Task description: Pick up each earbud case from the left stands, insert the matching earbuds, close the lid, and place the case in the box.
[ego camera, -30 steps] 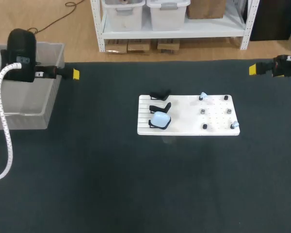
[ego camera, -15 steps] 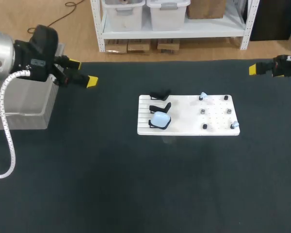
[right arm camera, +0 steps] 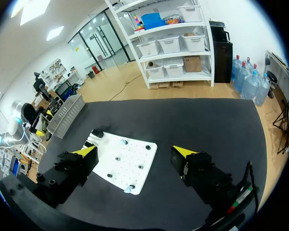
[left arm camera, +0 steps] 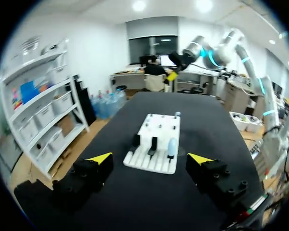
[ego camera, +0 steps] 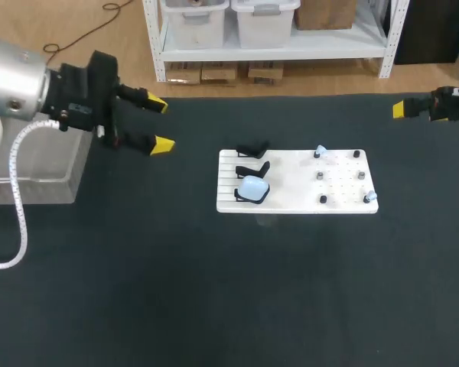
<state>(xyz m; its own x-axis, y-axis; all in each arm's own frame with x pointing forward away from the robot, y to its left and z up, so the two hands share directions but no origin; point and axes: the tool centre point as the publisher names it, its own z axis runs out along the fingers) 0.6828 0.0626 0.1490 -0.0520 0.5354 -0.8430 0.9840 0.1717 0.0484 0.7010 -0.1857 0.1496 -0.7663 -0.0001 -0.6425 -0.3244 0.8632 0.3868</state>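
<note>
left claw [ego camera: 157, 124] wide, empty, lined up on pale-blue earbud case [ego camera: 252, 186] ahead of it, propped on its stand [ego camera: 240, 196], likely for easy grabbing; right claw [right arm camera: 135, 153] wide too, empty, parked well off, board [ego camera: 291, 172] ahead of it on worktop [ego camera: 214, 290]

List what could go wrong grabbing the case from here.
1. The earbud case sits close beside an empty stand. The open left gripper could snag it when closing on the case.
2. The case looks smooth and rounded, so it might slip from the fingers.
3. The earbuds seem to perch on small pegs of the white board, so a bump to the board could topple them.
</note>
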